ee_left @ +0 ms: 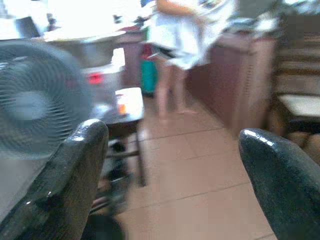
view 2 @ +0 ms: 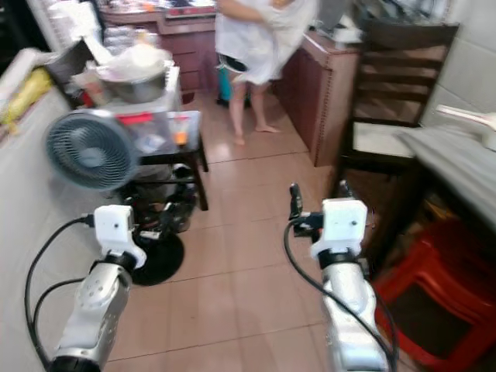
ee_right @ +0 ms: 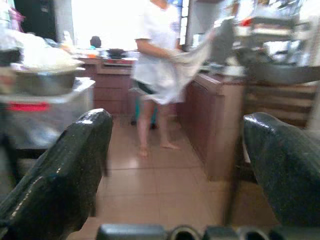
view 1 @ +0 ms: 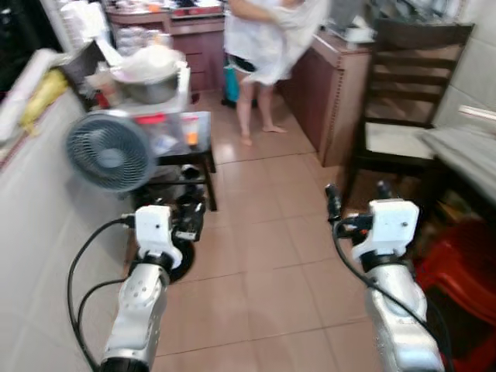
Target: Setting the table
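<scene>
A tiled kitchen floor (view 1: 263, 256) stretches ahead of the robot, with both silver arms raised low in front of it. The left gripper (ee_left: 170, 170) and the right gripper (ee_right: 175, 165) each have their two black fingers spread wide apart, holding nothing. On the robot's left, a grey electric fan (view 1: 111, 152) stands beside a small dark bench (view 1: 182, 147) carrying a metal bowl (view 1: 151, 87) and plastic containers. On the right, a dark wooden chair (view 1: 403, 101) sits next to the grey edge of a dining table (view 1: 465, 155), and a red plastic stool (view 2: 434, 294) sits under that table. Farther back, a person in white clothing (view 1: 267, 39) stands barefoot by a brown counter (view 1: 333, 85). The head views show the whole room and both arms; the left wrist view brings the blurred fan close and large, while the right wrist view looks straight at the person, who holds a white cloth (ee_right: 192, 57), and shows dishes on the counter.
</scene>
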You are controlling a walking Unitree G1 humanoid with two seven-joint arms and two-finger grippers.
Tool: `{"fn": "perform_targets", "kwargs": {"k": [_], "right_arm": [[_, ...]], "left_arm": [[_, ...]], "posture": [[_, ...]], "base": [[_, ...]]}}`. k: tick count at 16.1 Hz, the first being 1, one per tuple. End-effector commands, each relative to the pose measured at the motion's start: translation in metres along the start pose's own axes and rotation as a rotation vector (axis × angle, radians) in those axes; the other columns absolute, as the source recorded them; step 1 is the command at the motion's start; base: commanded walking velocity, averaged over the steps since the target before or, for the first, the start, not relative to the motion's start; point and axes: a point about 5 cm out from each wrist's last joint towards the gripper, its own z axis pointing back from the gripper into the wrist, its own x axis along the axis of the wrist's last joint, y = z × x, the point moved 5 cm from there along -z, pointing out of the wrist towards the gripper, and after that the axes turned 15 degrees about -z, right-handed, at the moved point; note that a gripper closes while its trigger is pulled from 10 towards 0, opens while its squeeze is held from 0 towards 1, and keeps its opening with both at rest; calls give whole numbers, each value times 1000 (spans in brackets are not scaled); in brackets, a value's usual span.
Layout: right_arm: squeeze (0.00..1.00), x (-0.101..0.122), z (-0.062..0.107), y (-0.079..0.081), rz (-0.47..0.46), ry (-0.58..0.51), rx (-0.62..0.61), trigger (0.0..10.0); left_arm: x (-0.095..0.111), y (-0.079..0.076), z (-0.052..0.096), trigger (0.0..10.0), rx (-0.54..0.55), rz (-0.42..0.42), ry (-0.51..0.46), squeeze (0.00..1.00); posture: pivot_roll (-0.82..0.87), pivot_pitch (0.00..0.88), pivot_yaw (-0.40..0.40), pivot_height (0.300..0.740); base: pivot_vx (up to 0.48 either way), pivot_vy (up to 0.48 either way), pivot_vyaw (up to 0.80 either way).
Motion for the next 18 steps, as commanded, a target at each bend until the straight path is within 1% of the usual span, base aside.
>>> {"fn": "perform_targets", "kwargs": {"k": [1,4,6,7,10,11,12,14,15,16,17,18], "right_arm": [[0,0,0,-4,-6,5,-7,10000],[0,-6,1,-5,-22,28,-11,10000],[0,-13,3,-7,-17,47,-5,10000],[0,-13,3,-7,-17,47,-5,10000],[0,-16,4,-9,-14,56,-12,10000],[0,-17,4,-10,-12,57,-17,10000],[0,-18,4,-10,-11,58,-19,10000],[0,-20,5,-14,-4,65,-24,10000],[0,-21,5,-15,-3,69,-23,10000],[0,-25,5,-16,3,87,-17,10000],[0,-37,5,-19,0,133,-12,10000],[0,-47,5,-22,-8,169,-12,10000]], "left_arm": [[2,2,-1,10000,15,-8,-9,0],[-3,2,0,10000,28,-5,10,0],[-10,-3,1,10000,-5,-12,21,0],[-10,-3,1,10000,-5,-12,21,0],[-18,-7,1,10000,-39,-25,39,0],[-28,-9,1,10000,-53,-36,80,0],[-31,-9,2,10000,-57,-35,91,0],[-42,-8,4,10000,-72,-59,132,0],[-46,-6,4,10000,-66,-54,148,0],[-57,-3,5,10000,-54,-58,188,0],[-67,-1,5,10000,-36,-54,232,0],[-74,-1,5,10000,-26,-51,256,0]], "posture": [[20,0,38,740],[20,0,36,740],[20,0,36,740],[20,0,36,740],[17,0,39,740],[14,0,42,740],[14,0,42,740],[8,0,43,740],[8,0,43,740],[7,0,41,740],[5,0,35,740],[7,0,30,740]], "base": [[0,480,0],[0,480,0],[0,0,0],[0,0,0],[0,0,800],[0,0,800],[0,0,631],[0,0,0],[0,0,0],[0,0,0],[0,0,0],[0,0,0]]}}
